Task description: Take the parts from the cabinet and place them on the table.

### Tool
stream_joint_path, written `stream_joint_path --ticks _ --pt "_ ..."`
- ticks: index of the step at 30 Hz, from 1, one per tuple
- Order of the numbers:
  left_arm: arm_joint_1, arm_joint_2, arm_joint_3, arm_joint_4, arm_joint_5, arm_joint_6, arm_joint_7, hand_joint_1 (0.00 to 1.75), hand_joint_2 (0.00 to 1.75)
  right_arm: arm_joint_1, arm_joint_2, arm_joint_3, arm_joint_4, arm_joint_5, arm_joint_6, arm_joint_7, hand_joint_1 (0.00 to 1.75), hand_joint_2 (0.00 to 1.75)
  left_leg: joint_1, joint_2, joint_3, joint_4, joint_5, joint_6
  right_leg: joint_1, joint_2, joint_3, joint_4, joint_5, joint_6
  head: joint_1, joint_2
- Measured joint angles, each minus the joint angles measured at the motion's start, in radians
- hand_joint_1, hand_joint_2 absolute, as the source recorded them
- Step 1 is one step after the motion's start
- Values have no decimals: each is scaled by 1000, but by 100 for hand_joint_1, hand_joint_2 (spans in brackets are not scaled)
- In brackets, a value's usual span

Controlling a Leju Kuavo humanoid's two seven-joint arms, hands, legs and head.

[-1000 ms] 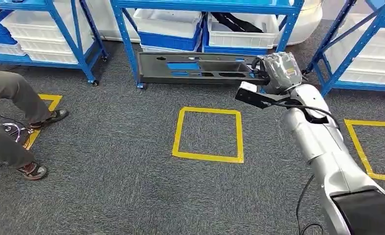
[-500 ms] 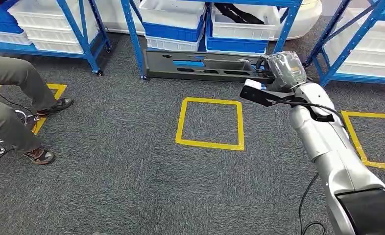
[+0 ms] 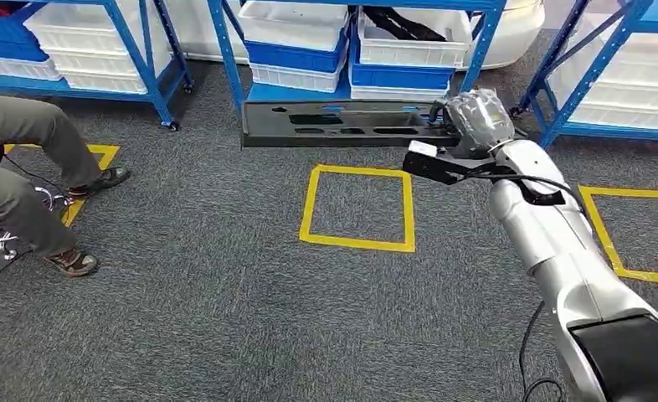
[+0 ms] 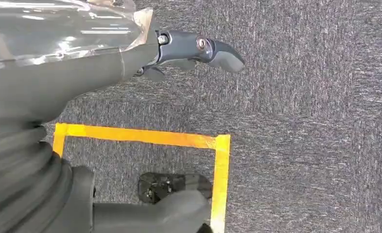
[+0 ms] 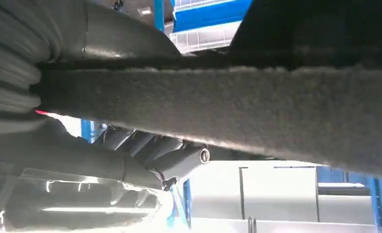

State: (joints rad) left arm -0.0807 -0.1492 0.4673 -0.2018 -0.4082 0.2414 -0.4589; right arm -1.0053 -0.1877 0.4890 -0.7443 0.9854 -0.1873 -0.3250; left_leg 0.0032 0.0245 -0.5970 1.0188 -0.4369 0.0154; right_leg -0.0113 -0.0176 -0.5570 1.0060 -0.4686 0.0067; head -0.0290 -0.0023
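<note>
Blue steel shelving [image 3: 225,50] runs along the far side, stacked with white and blue bins [image 3: 296,38]. Just in front of it hangs the part, a long black panel [image 3: 342,124] with cut-out slots, held level above the grey carpet [image 3: 225,301] and close to the rack's uprights. The right hand [image 3: 476,117] grips the panel at one end only, fingers wrapped under its edge in the right wrist view. That is the worry: so much length beyond the grip could sag, twist loose, or catch an upright as the robot turns. Yellow tape squares [image 3: 357,243] mark the floor, and a seated person's legs [image 3: 24,167] are well apart. The left hand [image 4: 199,48] hangs over the carpet, holding nothing, fingers loosely apart.
</note>
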Motion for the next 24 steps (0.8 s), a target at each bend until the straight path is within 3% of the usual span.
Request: stream_joint_path --ticks 2,3,4,5,7,8,9,10,12,13,14,17,18,19,20,21,23,24 --pt "0 0 0 0 0 -1 0 0 175 1 2 4 1 2 -7 0 171 175 -4 -8 -5 -6 -2 8 -2 -9 -1 -4 4 7 -3 0" --pt "0 0 0 0 0 -1 0 0 175 1 2 7 1 3 -7 1 171 175 -4 -13 -4 -17 6 19 1 -14 0 -8 6 14 -3 0" --pt "1 0 0 0 0 -1 1 0 175 1 -1 10 2 4 -9 0 171 175 7 -14 3 -34 18 29 4 -11 -12 7 -6 18 -1 0" --pt "1 -1 0 0 -1 -1 1 0 175 0 -1 11 2 4 -11 0 171 175 3 -20 2 -41 24 35 1 -2 -30 40 -29 13 -2 0" --pt "-1 -1 1 0 -2 -1 3 0 175 3 -2 15 5 3 -11 1 171 175 2 -30 -7 -40 30 42 -1 8 -104 199 -99 -2 0 0" --pt "-1 -2 1 0 -2 -1 3 0 175 8 -2 16 8 4 -11 3 171 175 2 -36 -11 -40 32 43 -2 10 -137 271 -123 -2 0 0" --pt "0 -2 1 0 -2 -2 6 0 175 13 -3 17 10 4 -11 4 171 175 2 -44 -14 -39 35 42 -2 12 -155 311 -131 3 0 0" --pt "1 -2 2 0 -2 -3 6 0 175 17 -3 18 11 5 -11 4 171 175 2 -53 -17 -39 37 39 -3 13 -149 301 -120 12 0 0" --pt "0 -4 2 0 -2 -4 7 0 175 20 -3 20 12 6 -12 4 171 175 2 -70 -21 -33 40 34 -9 16 -75 159 -59 33 0 0" --pt "0 -4 2 0 -3 -5 6 0 175 19 -2 21 12 6 -12 4 171 175 3 -78 -25 -25 39 32 -16 36 -26 63 -24 43 0 0" --pt "-1 -4 2 0 -3 -5 6 0 175 17 -3 21 12 6 -12 4 171 175 -1 -85 -37 -13 38 25 -23 75 -8 14 -25 44 1 0" --pt "1 -4 3 0 -7 -6 8 0 175 24 -1 23 11 11 -11 9 171 175 1 -105 -54 -8 47 7 -9 50 -10 19 -14 26 -3 0" --pt "3 -5 3 0 -8 -6 8 0 175 24 2 25 11 13 -11 10 171 175 4 -113 -58 -10 52 -1 -10 42 -10 18 -10 20 -2 0" --pt "3 -3 4 0 -9 -7 8 0 175 22 3 25 10 13 -11 10 171 175 7 -104 -64 -4 45 -2 -21 32 -11 15 -4 11 -2 0" --pt "4 -3 4 0 -9 -7 8 0 175 21 5 26 7 14 -11 10 171 175 3 -70 -74 25 21 -9 -20 27 -10 15 -3 7 -5 0" --pt "2 -3 4 0 -10 -8 9 0 175 21 5 26 5 14 -11 10 171 175 6 -51 -99 82 -16 -15 -19 21 -11 15 -2 2 -12 0" --pt "1 -4 3 0 -13 -9 10 0 175 20 5 26 5 13 -11 10 171 175 10 -34 -170 240 -87 -25 -15 3 -12 15 -3 1 -11 0" --pt "1 -5 3 0 -13 -10 12 0 175 20 5 26 5 14 -10 10 171 175 11 -31 -193 291 -98 -28 -15 -7 -12 15 -3 1 -11 0"
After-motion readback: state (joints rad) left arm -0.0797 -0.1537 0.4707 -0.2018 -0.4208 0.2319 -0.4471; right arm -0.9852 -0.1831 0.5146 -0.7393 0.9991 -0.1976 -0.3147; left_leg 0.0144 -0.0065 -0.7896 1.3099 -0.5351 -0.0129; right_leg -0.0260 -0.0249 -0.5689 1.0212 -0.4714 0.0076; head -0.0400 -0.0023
